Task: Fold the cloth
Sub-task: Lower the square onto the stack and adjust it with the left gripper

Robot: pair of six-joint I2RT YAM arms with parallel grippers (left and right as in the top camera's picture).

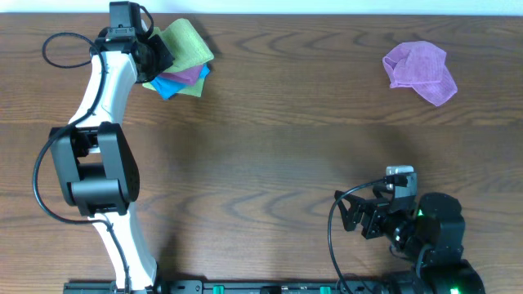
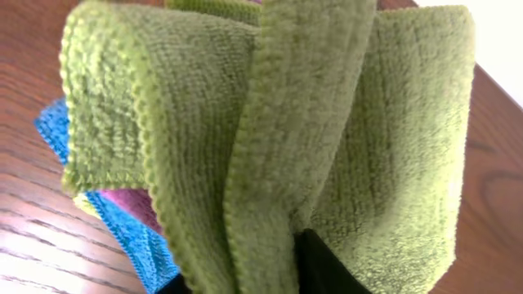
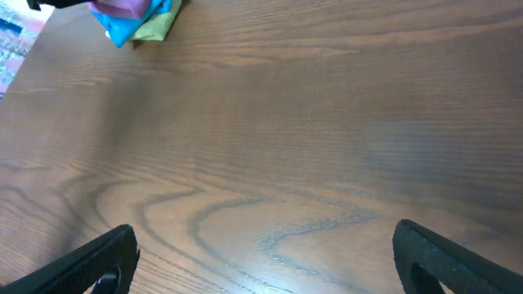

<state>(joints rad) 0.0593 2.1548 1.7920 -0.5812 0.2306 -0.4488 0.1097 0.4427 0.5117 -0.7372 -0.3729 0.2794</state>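
my left arm (image 1: 102, 90) stretches up the left side of the table (image 1: 270, 139) to its far left corner. the left gripper (image 1: 155, 51) is opening around the green cloth (image 1: 186, 45) there. in the left wrist view the green cloth (image 2: 163, 106) rises in thick folds out of the dark fingers (image 2: 323, 265) and fills most of the frame. under it lie a blue cloth (image 1: 172, 88) and a magenta cloth (image 1: 186, 75), stacked with their edges fanned out, close to the table's far edge. the middle of the table is bare wood - wide room from the stack across to the right side. a purple cloth (image 1: 418, 69) sits crumpled near the far right corner, well apart from both arms. my right arm (image 1: 433, 237) is tucked low at the near right edge - the right gripper (image 1: 359, 219) points left, and the right wrist view shows its fingers (image 3: 98, 261) spread wide over bare wood, holding nothing.
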